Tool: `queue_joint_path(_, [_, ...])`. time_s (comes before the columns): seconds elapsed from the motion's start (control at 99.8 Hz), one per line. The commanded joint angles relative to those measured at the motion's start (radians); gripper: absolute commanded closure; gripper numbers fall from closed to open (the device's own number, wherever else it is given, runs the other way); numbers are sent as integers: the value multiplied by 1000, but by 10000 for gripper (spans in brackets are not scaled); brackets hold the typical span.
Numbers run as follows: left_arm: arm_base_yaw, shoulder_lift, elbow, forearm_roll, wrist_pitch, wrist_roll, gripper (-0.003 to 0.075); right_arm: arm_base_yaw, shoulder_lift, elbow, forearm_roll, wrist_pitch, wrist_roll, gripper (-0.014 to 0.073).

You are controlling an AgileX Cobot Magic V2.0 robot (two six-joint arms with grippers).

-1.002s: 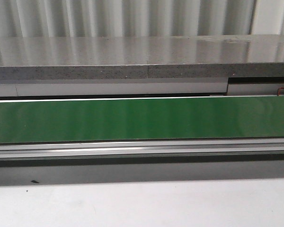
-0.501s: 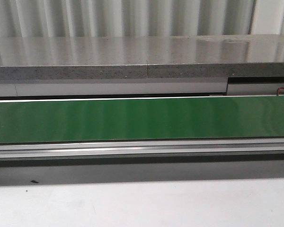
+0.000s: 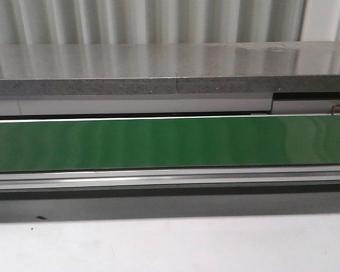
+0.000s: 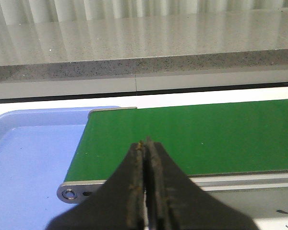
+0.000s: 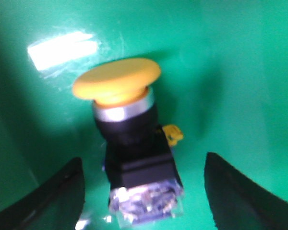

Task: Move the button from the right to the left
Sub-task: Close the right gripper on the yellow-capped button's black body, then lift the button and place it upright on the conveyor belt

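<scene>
On a glossy green surface the button (image 5: 129, 139) lies between the right gripper's (image 5: 144, 191) spread fingers (image 5: 235, 191), touching neither, yellow cap pointing away. Left gripper (image 4: 146, 187) fingers (image 4: 134, 191) are pressed together over the belt's end beside a blue tray (image 4: 24, 167). No lettering is legible.

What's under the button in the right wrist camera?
The button lies on a glossy green surface, between the open fingers of the right gripper. The patch directly beneath its body is covered, so I can't see it.
</scene>
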Motion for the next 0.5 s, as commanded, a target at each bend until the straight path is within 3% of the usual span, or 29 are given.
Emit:
queue_joint_path(0.0, [-8,-34,40,-7,-77,1,741,-6,-31,-31,-12,-19,-15,74])
queue_joint_path(0.1, [-8,-34,40,-7,-77,1,741,-6,-27,-34,-12,-25,-15,183])
queue_joint_path(0.2, [-8,-34,40,-7,-77,1,741,-6,-27,-36,-12,-25,-15,395])
queue_joint_path(0.251, [-8,-34,40,-7,-77,1,741,-6,-27,-36,-12,-27,-15,461])
queue_joint_path(0.491, [-8,-34,40,-7,-77,1,741,-4,-93,-37,-2,15,-15,477])
